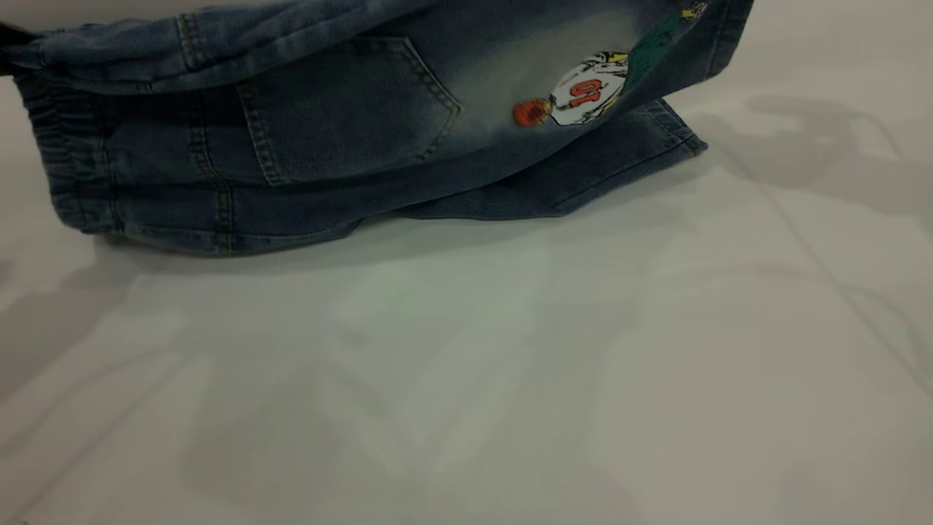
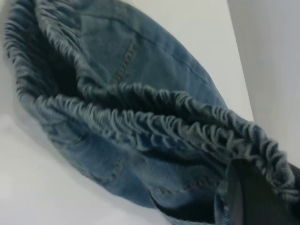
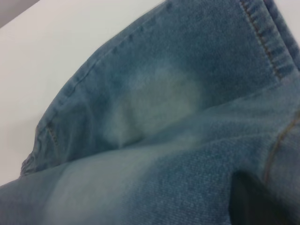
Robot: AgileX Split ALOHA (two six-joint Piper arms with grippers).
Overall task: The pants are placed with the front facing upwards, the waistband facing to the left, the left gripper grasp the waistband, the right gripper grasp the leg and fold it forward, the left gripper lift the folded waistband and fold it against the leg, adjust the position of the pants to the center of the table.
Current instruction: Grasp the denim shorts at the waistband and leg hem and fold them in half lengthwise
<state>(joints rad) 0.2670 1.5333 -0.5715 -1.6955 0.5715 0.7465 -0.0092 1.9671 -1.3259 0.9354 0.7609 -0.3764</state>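
The pants [image 1: 350,124] hang lifted across the far side of the table [image 1: 466,364], showing the patch pocket [image 1: 342,109] and the basketball-player print [image 1: 583,91]. The raised leg [image 1: 656,44] runs past the top edge, while the other leg [image 1: 583,175] lies on the table beneath it. The waistband [image 1: 65,146] droops at the left. In the left wrist view my left gripper [image 2: 262,183] is shut on the ruched waistband [image 2: 154,122], one black finger [image 2: 246,197] showing. In the right wrist view my right gripper [image 3: 262,197] is shut on the leg [image 3: 154,103] near the hem [image 3: 267,33].
Bare table stretches wide in front of the pants. Arm shadows fall on the table at the right [image 1: 816,138] and at the left. In the left wrist view the table ends at a pale wall [image 2: 272,56].
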